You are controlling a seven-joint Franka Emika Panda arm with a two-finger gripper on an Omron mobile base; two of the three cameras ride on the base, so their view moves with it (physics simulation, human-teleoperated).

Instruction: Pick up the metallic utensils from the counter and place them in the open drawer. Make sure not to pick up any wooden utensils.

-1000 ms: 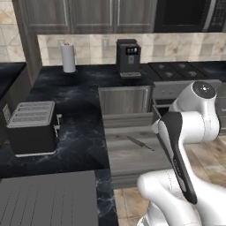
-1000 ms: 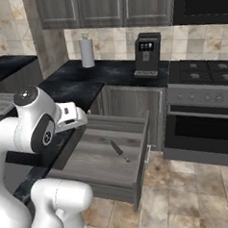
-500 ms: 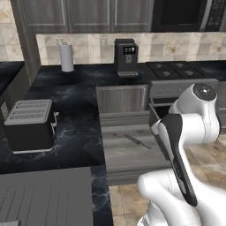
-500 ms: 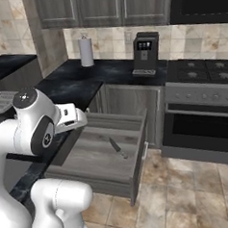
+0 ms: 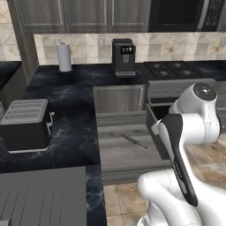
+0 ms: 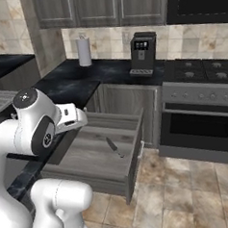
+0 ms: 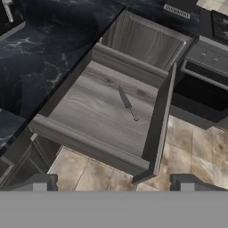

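The base has rolled along, so the whole kitchen sits differently, and the claw (image 7: 114, 183) hangs spread wide and empty above the open drawer (image 7: 91, 143), a slim grey utensil (image 7: 127, 103) lying inside, the black bench (image 7: 40, 53) alongside.

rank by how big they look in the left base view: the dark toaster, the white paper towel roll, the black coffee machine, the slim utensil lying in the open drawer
1. Dark toaster, plainly largest, though it also sits nearest the camera.
2. Black coffee machine.
3. White paper towel roll, a little smaller than the coffee machine; both stand at the back wall.
4. Slim dark utensil in the open grey drawer, smallest.
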